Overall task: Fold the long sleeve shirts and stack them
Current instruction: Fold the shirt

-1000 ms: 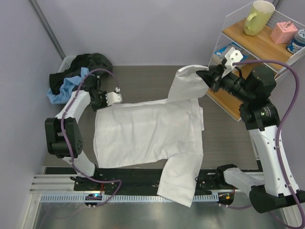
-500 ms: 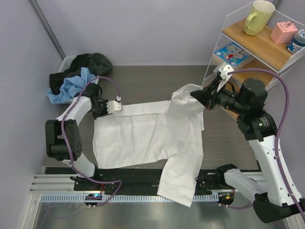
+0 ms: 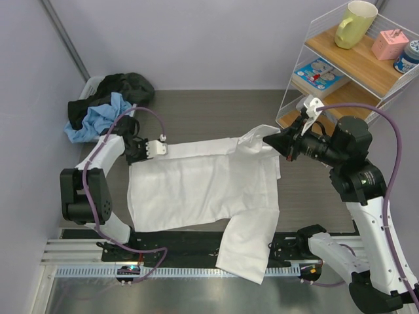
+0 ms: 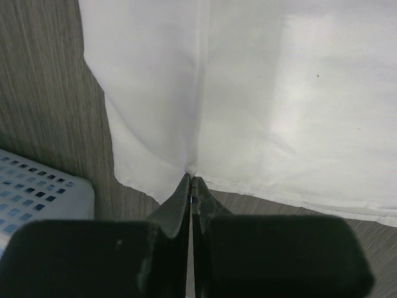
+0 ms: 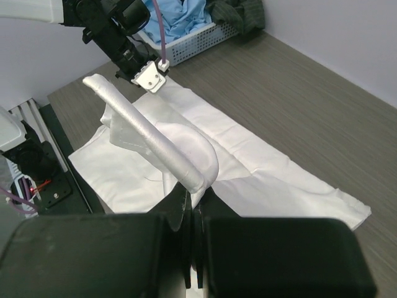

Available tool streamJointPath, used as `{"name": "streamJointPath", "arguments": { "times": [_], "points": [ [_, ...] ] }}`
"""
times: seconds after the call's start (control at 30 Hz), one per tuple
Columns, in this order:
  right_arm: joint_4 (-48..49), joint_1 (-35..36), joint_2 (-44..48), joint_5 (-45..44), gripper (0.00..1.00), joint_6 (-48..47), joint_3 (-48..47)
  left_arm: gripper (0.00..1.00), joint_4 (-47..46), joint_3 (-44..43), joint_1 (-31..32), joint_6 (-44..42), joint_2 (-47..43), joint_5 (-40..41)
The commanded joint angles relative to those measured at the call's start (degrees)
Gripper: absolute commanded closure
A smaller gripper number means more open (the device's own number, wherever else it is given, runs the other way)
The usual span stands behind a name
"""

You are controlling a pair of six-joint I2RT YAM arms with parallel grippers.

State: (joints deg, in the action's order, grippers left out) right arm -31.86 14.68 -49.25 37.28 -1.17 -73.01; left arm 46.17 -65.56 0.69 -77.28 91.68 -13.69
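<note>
The left hand (image 3: 156, 148), at 10 o'clock, is closed on the edge of the white shirt (image 3: 196, 186). The right hand (image 3: 280, 139), at 2 o'clock, pinches its raised sleeve (image 3: 258, 136).

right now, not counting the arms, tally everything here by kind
white shirt: 1
full basket: 1
shelf: 1
mug: 1
pink box: 1
jar: 1
blue pack: 1
total: 7
</note>
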Motion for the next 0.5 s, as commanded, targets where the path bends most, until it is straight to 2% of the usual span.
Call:
{"name": "streamJointPath", "arguments": {
  "times": [0.0, 0.13, 0.47],
  "points": [
    [-0.40, 0.35, 1.53, 1.92, 0.99, 2.21, 3.83, 1.00, 0.06, 2.10, 0.02, -1.74, -0.28, 0.42],
    [0.04, 0.97, 2.23, 2.98, 0.99, 4.33, 6.48, 1.00, -3.01, 3.68, 0.10, -2.00, 2.09, 1.83],
    [0.13, 3.60, 5.13, 3.94, 0.99, 8.20, 8.68, 0.99, -2.67, 3.33, 0.10, -2.79, 4.91, 2.44]
  ]
}}
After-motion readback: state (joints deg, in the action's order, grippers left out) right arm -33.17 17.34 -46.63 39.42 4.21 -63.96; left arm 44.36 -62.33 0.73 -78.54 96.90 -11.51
